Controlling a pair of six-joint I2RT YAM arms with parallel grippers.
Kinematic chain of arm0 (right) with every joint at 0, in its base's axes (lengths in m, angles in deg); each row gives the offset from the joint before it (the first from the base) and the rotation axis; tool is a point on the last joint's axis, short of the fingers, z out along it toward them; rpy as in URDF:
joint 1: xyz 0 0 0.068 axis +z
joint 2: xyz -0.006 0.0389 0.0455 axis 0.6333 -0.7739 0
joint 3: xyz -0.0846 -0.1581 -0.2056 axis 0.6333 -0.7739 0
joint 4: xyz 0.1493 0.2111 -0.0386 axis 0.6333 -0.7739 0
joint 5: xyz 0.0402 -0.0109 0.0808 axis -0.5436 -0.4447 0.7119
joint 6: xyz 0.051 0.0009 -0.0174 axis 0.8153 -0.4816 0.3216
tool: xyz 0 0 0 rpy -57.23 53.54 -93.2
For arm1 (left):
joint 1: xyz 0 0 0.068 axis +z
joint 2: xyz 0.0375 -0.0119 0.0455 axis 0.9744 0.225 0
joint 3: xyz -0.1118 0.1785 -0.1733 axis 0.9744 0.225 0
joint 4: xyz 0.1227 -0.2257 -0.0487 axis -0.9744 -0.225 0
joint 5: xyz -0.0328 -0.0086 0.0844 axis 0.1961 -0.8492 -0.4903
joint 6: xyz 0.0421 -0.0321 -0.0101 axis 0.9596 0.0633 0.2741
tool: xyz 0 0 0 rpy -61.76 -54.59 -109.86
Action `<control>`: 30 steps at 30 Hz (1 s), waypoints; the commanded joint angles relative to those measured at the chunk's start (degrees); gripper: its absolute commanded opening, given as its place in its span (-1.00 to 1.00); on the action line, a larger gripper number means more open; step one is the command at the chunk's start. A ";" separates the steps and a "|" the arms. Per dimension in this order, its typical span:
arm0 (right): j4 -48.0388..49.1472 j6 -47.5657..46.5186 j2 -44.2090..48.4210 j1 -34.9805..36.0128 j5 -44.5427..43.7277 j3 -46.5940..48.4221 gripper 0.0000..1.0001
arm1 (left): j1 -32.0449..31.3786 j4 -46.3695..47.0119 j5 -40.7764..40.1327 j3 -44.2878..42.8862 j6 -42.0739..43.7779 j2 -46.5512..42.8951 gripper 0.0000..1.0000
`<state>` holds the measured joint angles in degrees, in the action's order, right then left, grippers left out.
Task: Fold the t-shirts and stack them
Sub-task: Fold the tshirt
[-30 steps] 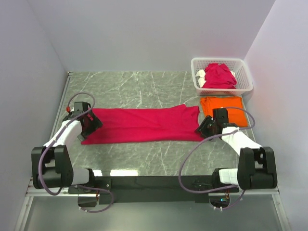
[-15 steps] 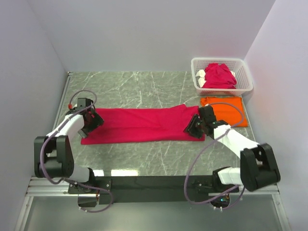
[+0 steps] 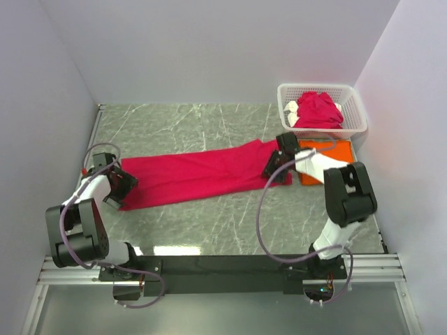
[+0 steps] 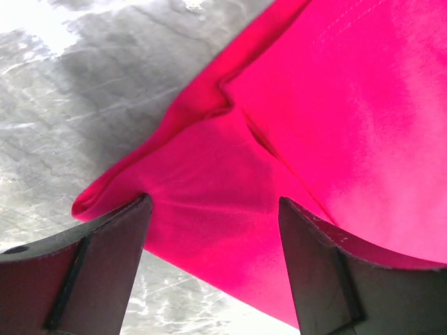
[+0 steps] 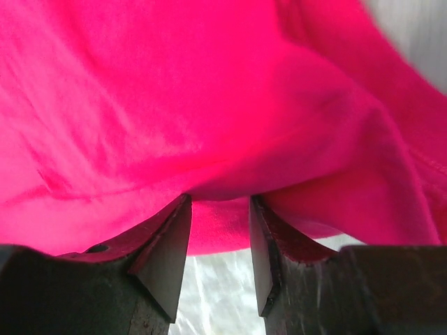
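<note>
crimson-pink t-shirt (image 3: 202, 174): lies flat as a long narrow band across the middle of the marble-pattern table (image 3: 209, 125). it runs slantwise, with the left end nearer the arm bases and the right end farther back.

left gripper (image 3: 120, 185): at the left end of the band, low over the cloth. in the wrist view its dark fingers (image 4: 105, 258) stand wide apart with the doubled hem showing in the gap. nothing is clamped. a stitched seam and a small crease show near the corner.

right gripper (image 3: 274, 169): at the right end of the band. in the wrist view the jaws are drawn partway together and a thick fold of the cloth is bunched at and between the tips, but it does not have hold of that end. a sliver of table shows below the fold.

orange t-shirt (image 3: 313, 177): folded flat on the table just right of the right gripper, partly hidden by the arm.

white lattice basket (image 3: 353, 105): back right corner, just behind the orange t-shirt. it holds a bundled crimson-pink shirt (image 3: 318, 110), crumpled.
</note>
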<state>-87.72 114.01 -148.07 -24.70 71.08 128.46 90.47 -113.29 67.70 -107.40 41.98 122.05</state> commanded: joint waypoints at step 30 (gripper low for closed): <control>-0.20 6.20 0.93 6.76 -17.20 8.73 -0.06 | -19.62 -1.14 -10.36 -19.07 17.16 4.31 0.93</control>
<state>-88.92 117.01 -147.33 -19.78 60.68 134.49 71.57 -115.87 60.66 -121.95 54.64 122.84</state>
